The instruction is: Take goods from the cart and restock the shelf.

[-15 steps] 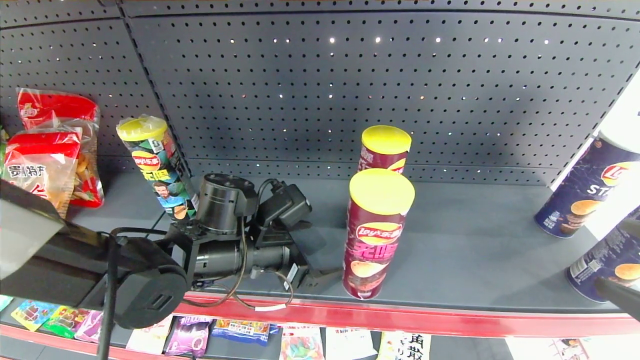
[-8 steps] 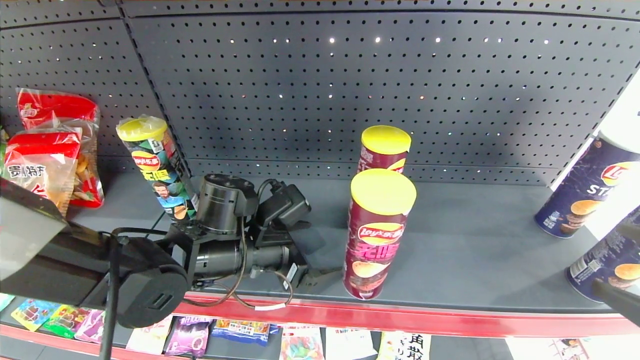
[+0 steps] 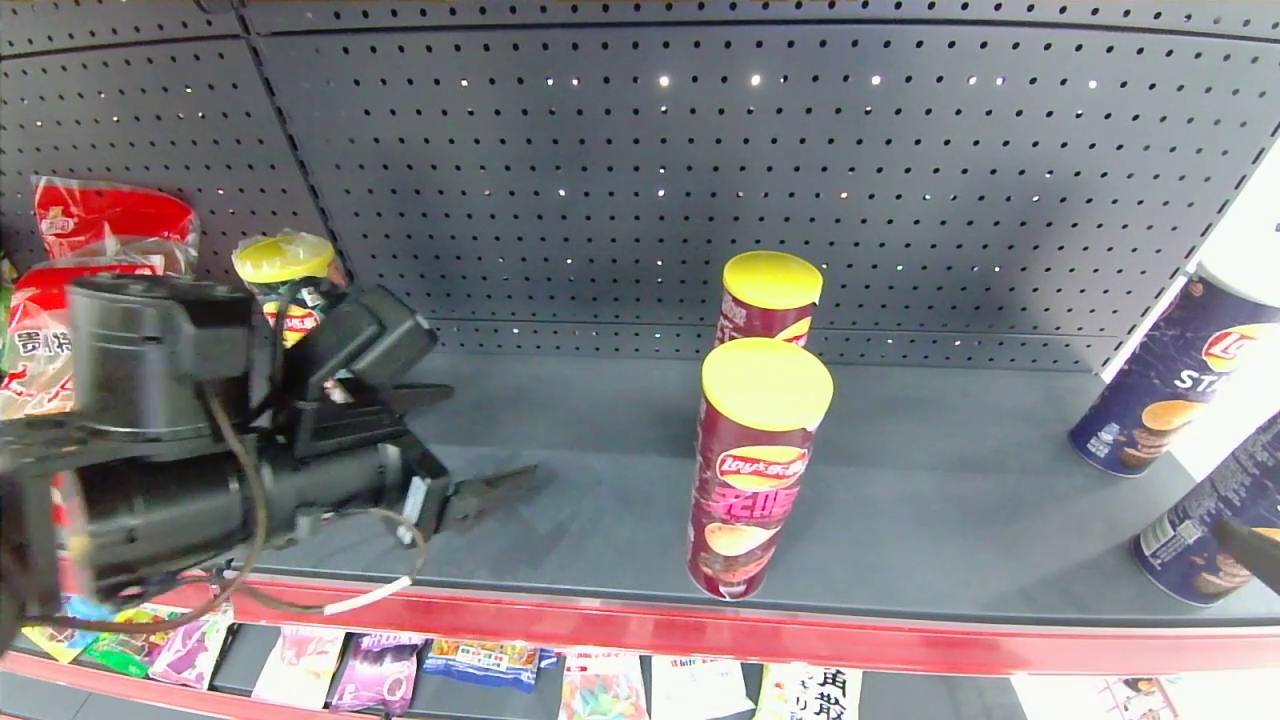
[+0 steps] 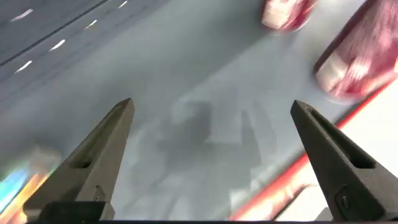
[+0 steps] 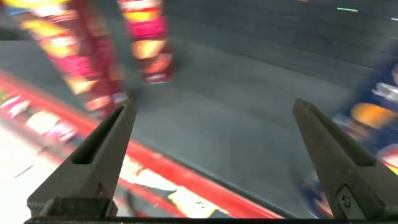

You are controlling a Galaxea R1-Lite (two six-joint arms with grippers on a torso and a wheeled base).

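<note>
Two maroon chips cans with yellow lids stand upright mid-shelf, the front can [image 3: 757,470] near the red shelf edge [image 3: 800,635] and the rear can [image 3: 768,295] behind it. My left gripper [image 3: 470,440] hovers open over the shelf floor, well to the left of the front can and holding nothing. In the left wrist view the gripper [image 4: 211,106] is spread wide, with the front can [image 4: 357,56] and the rear can [image 4: 283,12] beyond it. My right gripper [image 5: 212,107] is open and empty at the shelf's right end, one dark finger [image 3: 1248,548] showing by the blue cans.
A green chips can [image 3: 290,275] and red snack bags [image 3: 95,215] stand at the shelf's left, behind my left arm. Two blue chips cans [image 3: 1175,385] [image 3: 1205,520] stand at the right. A pegboard wall [image 3: 700,180] backs the shelf. Snack packets [image 3: 600,685] lie on the lower shelf.
My left arm has drawn back to the left, away from the front maroon can, which stays standing near the shelf edge. The right gripper barely shifted.
</note>
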